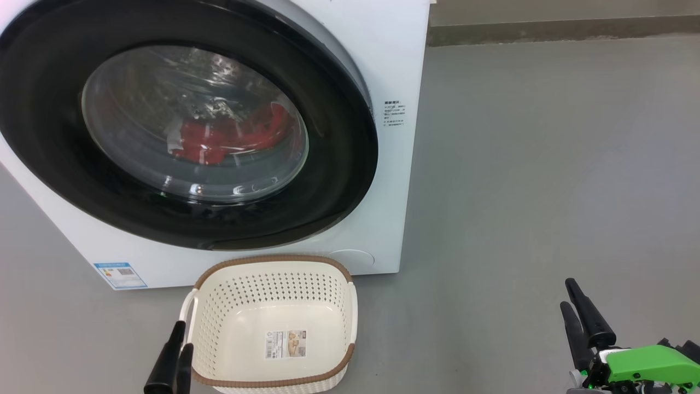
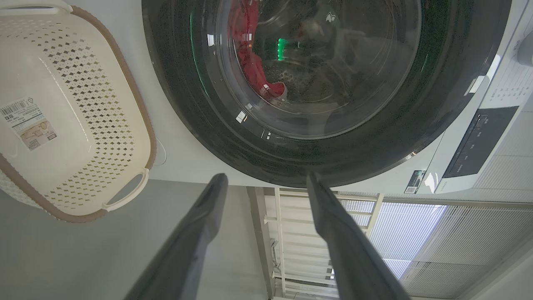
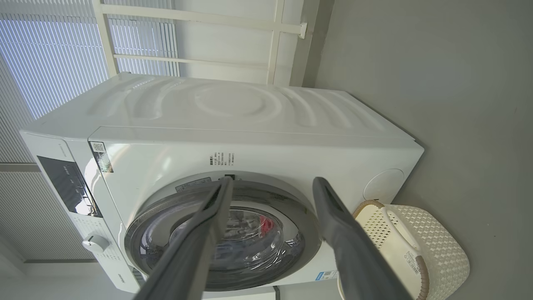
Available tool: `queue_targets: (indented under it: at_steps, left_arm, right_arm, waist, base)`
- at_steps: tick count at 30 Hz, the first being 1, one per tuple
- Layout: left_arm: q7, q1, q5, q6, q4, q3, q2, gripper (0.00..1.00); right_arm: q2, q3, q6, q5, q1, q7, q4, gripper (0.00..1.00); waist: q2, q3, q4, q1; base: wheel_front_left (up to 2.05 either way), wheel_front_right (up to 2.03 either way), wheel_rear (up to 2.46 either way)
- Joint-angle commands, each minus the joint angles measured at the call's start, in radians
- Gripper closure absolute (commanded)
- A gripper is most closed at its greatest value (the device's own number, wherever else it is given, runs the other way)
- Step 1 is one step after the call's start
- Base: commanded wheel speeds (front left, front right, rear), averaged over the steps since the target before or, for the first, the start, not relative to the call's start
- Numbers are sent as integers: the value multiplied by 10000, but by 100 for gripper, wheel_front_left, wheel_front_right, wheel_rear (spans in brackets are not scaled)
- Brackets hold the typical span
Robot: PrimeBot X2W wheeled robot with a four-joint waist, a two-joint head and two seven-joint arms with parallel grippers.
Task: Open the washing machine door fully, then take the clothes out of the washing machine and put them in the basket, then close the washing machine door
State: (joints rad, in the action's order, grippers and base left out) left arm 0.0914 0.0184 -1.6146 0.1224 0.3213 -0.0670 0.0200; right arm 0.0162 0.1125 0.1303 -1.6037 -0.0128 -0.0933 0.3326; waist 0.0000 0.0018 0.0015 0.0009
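The washing machine [image 1: 402,49] stands white at the upper left, and its black-rimmed door [image 1: 342,164] looks shut against its front. Behind the glass lie the red clothes [image 1: 219,142]. Just in front stands the basket [image 1: 273,258], holding nothing but a paper label on its floor. My left gripper [image 1: 182,336] sits open at the basket's left handle; in the left wrist view the left gripper [image 2: 266,179] points at the door [image 2: 175,104], with nothing between its fingers. My right gripper [image 1: 567,294] is open over the floor at the lower right, well away from the machine [image 3: 250,104].
Grey floor [image 1: 547,164] stretches to the right of the machine, ending at a wall base [image 1: 547,27] at the back. A blue sticker [image 1: 120,275] marks the machine's lower left corner. The control panel [image 2: 479,141] lies above the door.
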Motion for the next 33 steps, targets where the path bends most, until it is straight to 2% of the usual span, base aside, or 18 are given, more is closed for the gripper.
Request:
queue_targets:
  at_steps: [1, 9, 33]
  left_arm:
    - [-89, 165, 222, 8, -352, -26, 147, 0]
    - [-329, 100, 1177, 13, -536, -27, 175, 0]
    - [-1011, -144, 4908, -30, -1061, -37, 166, 0]
  right_arm:
    - [147, -82, 2, 133, -263, 91, -308, 0]
    - [334, -487, 2, 635, -275, 376, -327, 0]
    - [677, -1174, 3, 3201, -246, 1053, -369, 0]
  waist:
    - [0, 5, 3, 2]
    - [0, 36, 19, -8]
    - [0, 106, 32, -8]
  base:
    - [0, 0, 0]
    - [0, 0, 0]
    - [0, 0, 0]
